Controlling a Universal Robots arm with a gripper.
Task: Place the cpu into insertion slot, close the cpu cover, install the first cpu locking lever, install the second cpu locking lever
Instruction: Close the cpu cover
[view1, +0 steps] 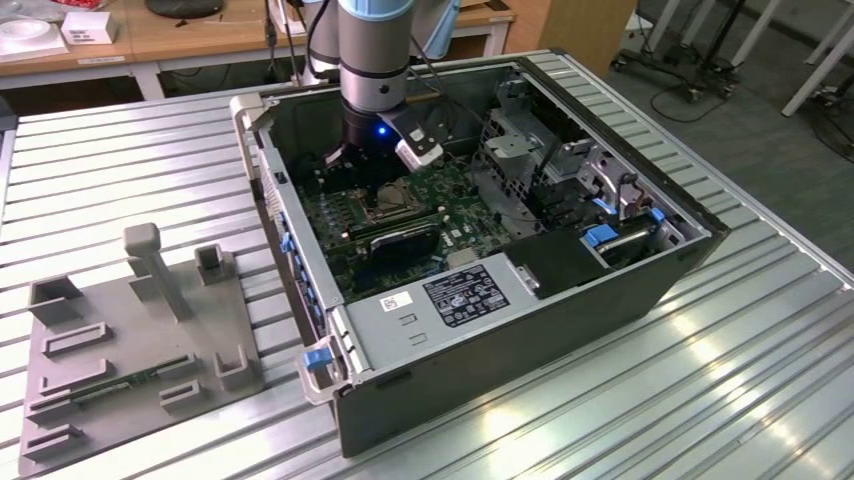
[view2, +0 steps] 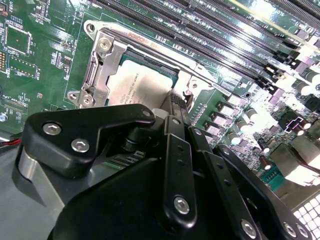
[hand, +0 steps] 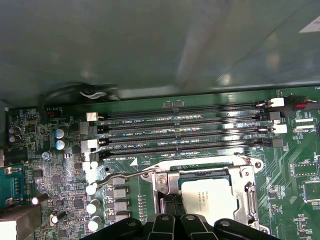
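black linkage of the gripper (view2: 180, 102) fills the near part of the second wrist view, its links running in to a point at the edge of the insertion slot (hand: 200, 175) — the jaws look drawn together, with nothing seen held between them. just beyond that tip lies the cpu (view2: 140, 85), pale and flat, seated square in the slot on the green motherboard (view1: 400, 235). the cpu cover (hand: 250, 192) appears to lie down around it, its silvery frame bordering the chip on the sides that show, the chip's face bare through the cut-out. by that reading the first two steps look done. in the first wrist view a thin wire locking lever (hand: 125, 177) runs out from the corner of the socket toward a row of small capacitors (hand: 92, 205), apart from the frame and, as i judge it, not yet latched; of the other lever i cannot tell where it stands. the long memory slots (hand: 185, 132) run just beside the socket, empty. in the exterior view the arm (view1: 374, 60) reaches straight down into the open computer case (view1: 534, 310), which lies on its side on a slatted metal table (view1: 134, 170) — a grey fixture (view1: 134, 340) sits well apart toward the exterior view's left.
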